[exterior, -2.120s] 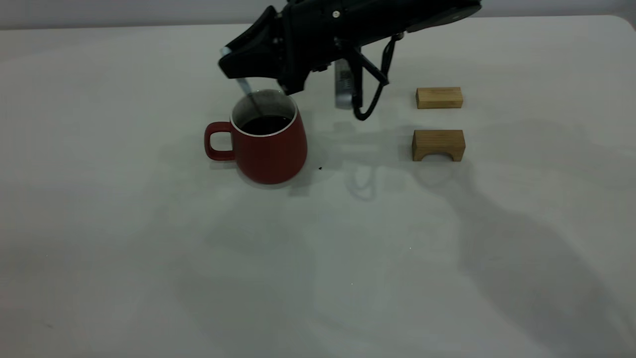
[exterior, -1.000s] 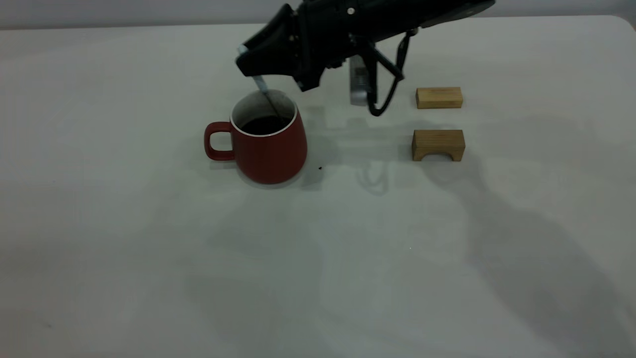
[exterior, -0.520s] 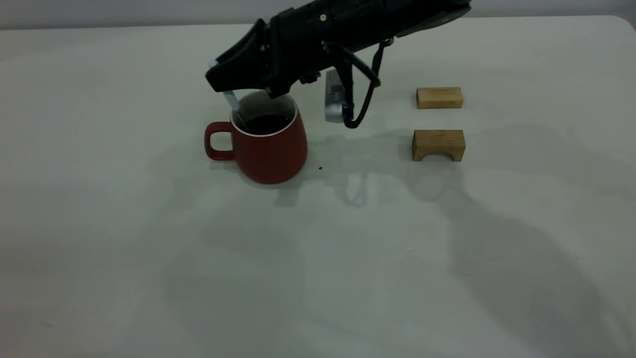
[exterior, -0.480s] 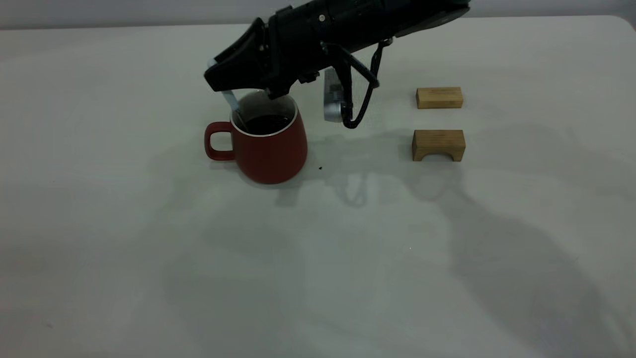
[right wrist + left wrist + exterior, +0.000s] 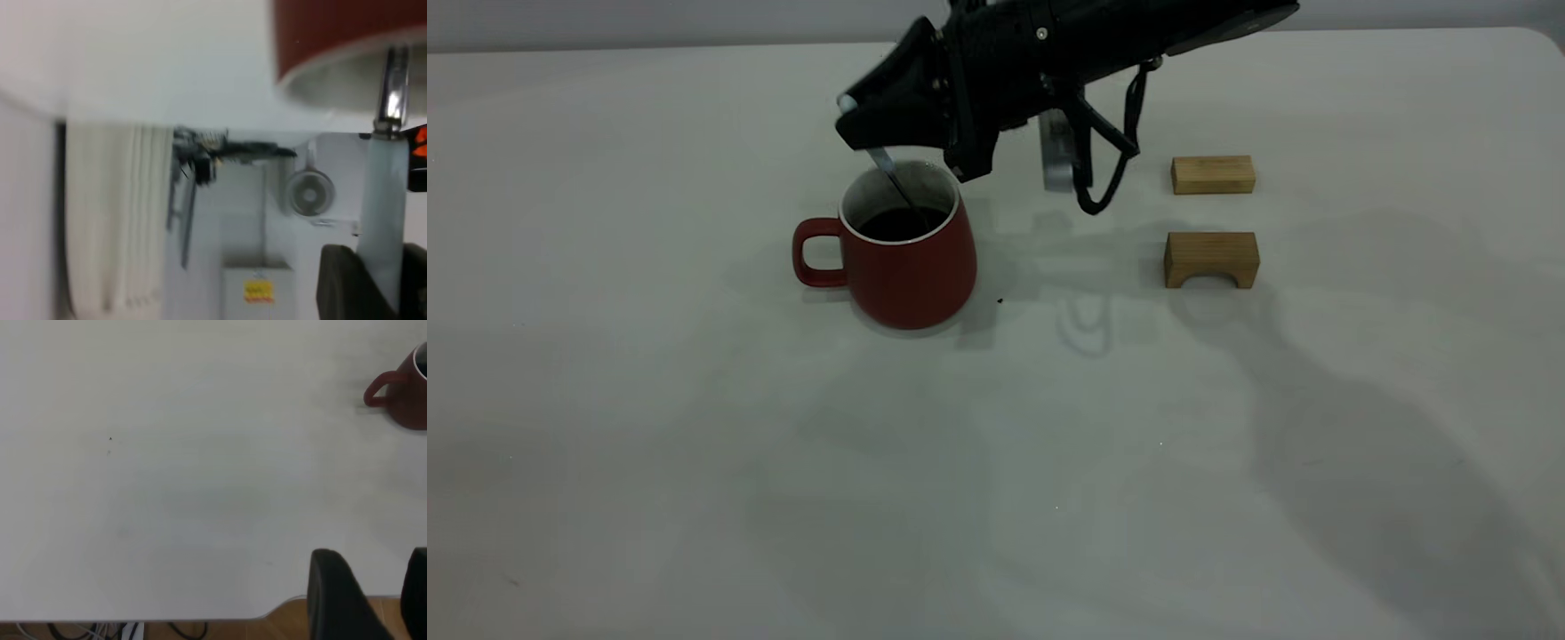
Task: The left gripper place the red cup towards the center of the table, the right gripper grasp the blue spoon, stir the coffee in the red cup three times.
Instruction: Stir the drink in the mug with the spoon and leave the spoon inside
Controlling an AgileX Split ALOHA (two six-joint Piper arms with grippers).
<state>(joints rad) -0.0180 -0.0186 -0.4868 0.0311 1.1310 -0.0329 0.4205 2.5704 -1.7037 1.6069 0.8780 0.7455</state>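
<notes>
Black right gripper [image 5: 871,133] clamped on blue-handled spoon [image 5: 889,173], now swung back right from the cup's left rim; bowl dips into coffee [image 5: 901,223], so stirring is mid-cycle. Red cup [image 5: 898,249] sits left of centre on table [image 5: 694,444]. Two wooden blocks [image 5: 1213,174] stand well right, no obstruction. Left gripper [image 5: 367,600] parked apart, fingers open.

The desk [image 5: 694,444] is viewed from the front, slightly above, by the exterior camera. From the left wrist the bare desk is seen from afar; the right wrist looks closely at the red cup [image 5: 347,40], shared by all views
</notes>
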